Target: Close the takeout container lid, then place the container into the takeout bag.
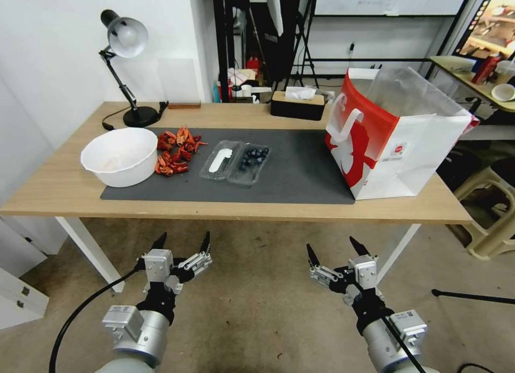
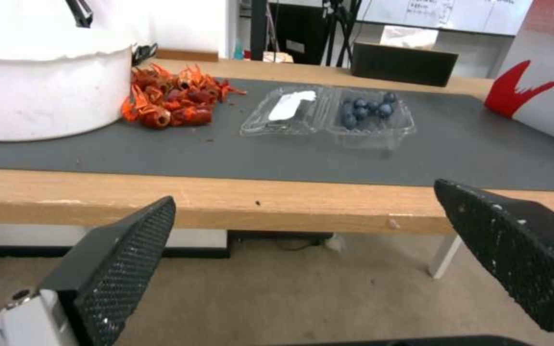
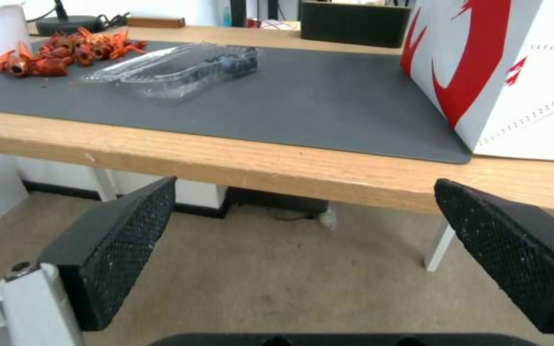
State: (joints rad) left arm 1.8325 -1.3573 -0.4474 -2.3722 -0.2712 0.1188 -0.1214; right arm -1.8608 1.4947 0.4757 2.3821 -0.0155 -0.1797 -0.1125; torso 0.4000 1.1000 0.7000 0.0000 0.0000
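The takeout container (image 1: 236, 162) lies open on the dark mat, its two clear halves side by side. The lid (image 1: 220, 159), with its white label, is the half toward the bowl; the other half holds dark blueberries (image 1: 254, 157). The red-and-white takeout bag (image 1: 394, 134) stands upright and open at the table's right end. My left gripper (image 1: 184, 239) and right gripper (image 1: 331, 245) are held open in front of and a little above the table edge, holding nothing. The left wrist view looks over the edge at the container (image 2: 328, 117); the right wrist view shows the container (image 3: 174, 69) and the bag (image 3: 508, 72).
A white bowl (image 1: 120, 155) and a heap of red crayfish shells (image 1: 176, 150) sit left of the container. A desk lamp (image 1: 126, 67) and a black tissue box (image 1: 298, 104) stand at the back. The mat (image 1: 300, 174) between container and bag is bare. A stool (image 1: 493, 212) stands beside the table's right end.
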